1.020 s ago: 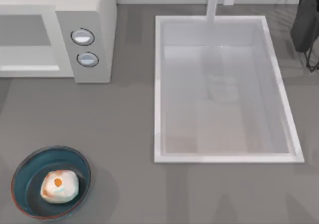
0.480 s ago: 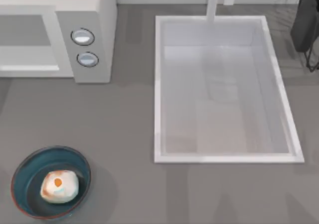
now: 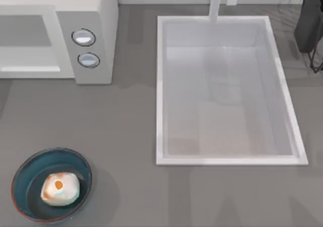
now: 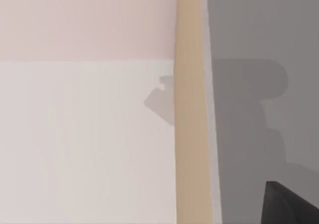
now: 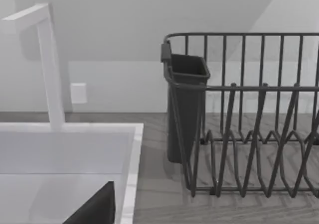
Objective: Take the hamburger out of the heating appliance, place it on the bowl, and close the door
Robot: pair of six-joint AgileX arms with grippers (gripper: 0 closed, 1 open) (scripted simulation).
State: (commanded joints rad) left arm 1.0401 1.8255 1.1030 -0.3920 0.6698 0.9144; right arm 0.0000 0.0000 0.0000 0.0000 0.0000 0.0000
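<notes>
Top view, hamburger: we see the small pale round bun with orange-brown patches (image 3: 60,189) lying inside the round shallow blue bowl with a reddish-brown rim (image 3: 81,162), at the table's (image 3: 126,131) near left.
Top view, appliance: the white boxy microwave with two silver-rimmed knobs (image 3: 96,35) stands at the far left; its flat white framed door with a greyish window (image 3: 28,43) lies flush against the front, closed.
Top view, sink: the large white rectangular sink (image 3: 227,160) sits to the right, well apart from the bowl.
Left wrist view: we see a pale wall, a tan vertical strip (image 4: 188,134) and grey surface; we cannot tell our left tool's state.
Right wrist view: a dark wire dish rack with a dark cup holder (image 5: 187,109) stands beside the sink; we cannot tell our right tool's state.
</notes>
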